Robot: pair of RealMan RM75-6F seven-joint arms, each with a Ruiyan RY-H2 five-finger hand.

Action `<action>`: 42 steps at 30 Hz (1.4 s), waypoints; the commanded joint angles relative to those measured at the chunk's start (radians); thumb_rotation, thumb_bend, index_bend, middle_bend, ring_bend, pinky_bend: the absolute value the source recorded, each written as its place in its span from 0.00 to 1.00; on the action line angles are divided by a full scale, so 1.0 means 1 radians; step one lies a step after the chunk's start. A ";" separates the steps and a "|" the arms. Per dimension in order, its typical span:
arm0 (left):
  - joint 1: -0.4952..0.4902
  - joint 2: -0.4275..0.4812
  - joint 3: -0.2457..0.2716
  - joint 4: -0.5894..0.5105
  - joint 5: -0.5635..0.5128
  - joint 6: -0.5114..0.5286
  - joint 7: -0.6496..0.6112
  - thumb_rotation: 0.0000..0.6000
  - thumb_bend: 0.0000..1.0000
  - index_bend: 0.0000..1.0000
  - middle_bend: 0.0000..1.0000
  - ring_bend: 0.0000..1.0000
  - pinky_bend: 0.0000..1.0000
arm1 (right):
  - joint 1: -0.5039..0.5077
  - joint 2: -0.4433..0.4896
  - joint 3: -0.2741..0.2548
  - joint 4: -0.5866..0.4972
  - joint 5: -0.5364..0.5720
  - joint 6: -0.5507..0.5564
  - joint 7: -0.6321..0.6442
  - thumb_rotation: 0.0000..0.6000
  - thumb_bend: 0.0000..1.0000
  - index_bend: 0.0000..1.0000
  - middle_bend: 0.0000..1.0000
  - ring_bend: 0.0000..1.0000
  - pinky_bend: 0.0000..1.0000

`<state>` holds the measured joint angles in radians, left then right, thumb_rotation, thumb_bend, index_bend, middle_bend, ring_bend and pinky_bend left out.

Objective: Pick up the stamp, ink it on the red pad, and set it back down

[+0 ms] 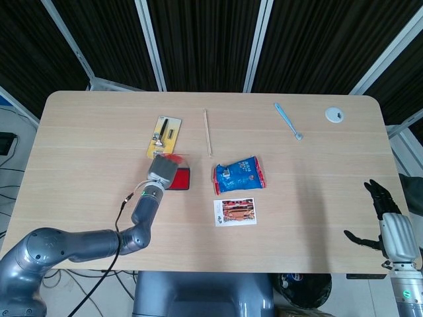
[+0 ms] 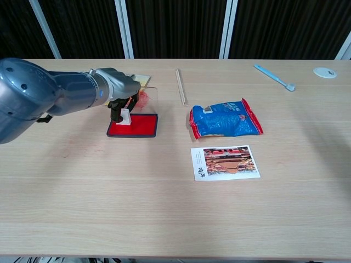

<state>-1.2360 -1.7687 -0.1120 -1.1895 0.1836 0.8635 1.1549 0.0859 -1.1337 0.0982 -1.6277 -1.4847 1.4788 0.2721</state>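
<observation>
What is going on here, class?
The left hand holds the stamp down on the red pad, inking it. It has not yet been set back down. The right hand is held open over the table's front right corner, holding nothing.

- Mostly hidden under the left hand [image 1: 161,170] in the head view: stamp [image 2: 125,116], with only its white lower block showing in the chest view.
- Partly covered by that hand from above: red pad [image 1: 180,178].
- Absent from the chest view, cut at the frame's lower corner in the head view: right hand [image 1: 386,228].
- Too small to read: picture card [image 2: 225,161], print on the blue snack bag [image 2: 226,119].
</observation>
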 commanded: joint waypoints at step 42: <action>0.002 0.032 -0.002 -0.050 0.017 0.045 -0.012 1.00 0.65 0.71 0.73 0.52 0.57 | -0.001 0.002 -0.002 -0.005 0.000 -0.001 0.006 1.00 0.12 0.00 0.00 0.00 0.19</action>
<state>-1.2337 -1.7446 -0.1104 -1.2304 0.2010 0.9014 1.1433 0.0846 -1.1316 0.0966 -1.6331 -1.4846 1.4778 0.2780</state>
